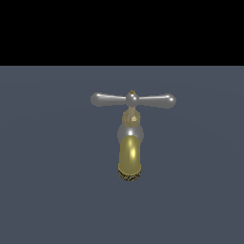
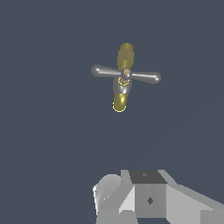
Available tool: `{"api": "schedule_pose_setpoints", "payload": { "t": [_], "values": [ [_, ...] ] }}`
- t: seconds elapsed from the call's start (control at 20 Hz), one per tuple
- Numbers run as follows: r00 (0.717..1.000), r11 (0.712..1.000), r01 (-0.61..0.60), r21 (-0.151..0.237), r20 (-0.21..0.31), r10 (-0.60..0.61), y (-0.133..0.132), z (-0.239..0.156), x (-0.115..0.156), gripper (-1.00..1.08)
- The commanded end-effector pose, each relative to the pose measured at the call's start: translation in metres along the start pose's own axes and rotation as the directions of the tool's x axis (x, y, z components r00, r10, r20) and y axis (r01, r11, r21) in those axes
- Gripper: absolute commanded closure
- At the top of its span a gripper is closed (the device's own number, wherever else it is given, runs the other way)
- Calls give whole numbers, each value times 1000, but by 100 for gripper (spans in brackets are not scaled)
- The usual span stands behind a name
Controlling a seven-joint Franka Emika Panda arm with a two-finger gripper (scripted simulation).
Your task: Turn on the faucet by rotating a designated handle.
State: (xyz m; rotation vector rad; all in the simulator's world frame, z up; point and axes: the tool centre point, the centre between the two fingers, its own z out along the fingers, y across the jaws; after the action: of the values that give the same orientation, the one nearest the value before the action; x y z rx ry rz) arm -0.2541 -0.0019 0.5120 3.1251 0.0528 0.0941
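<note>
The faucet (image 1: 129, 157) stands on the dark grey floor, with a brass-gold spout pointing toward the exterior camera and a silver neck above it. Its handle (image 1: 133, 99) is a slim silver crossbar with a ball hub, lying level across the top and wider than the spout. In the wrist view the faucet (image 2: 120, 99) and the handle (image 2: 126, 73) show from above, well away from the gripper. Only part of my white and grey gripper (image 2: 146, 199) shows at that picture's edge; its fingertips are out of frame. The gripper is not in the exterior view.
The flat dark grey floor (image 1: 52, 190) spreads all around the faucet. A black background fills the top of the exterior view. No other objects show.
</note>
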Motion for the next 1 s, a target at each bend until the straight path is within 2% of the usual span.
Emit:
{"api": "schedule_pose_setpoints", "payload": {
  "t": [0.0, 0.45, 0.95],
  "values": [
    [1000, 1000, 0, 0, 0, 0, 0, 0, 0, 108],
    [999, 999, -46, -1, 2, 46, -7, 9, 3, 108],
    [978, 978, -206, -5, 7, 206, -31, 40, 18, 108]
  ]
}}
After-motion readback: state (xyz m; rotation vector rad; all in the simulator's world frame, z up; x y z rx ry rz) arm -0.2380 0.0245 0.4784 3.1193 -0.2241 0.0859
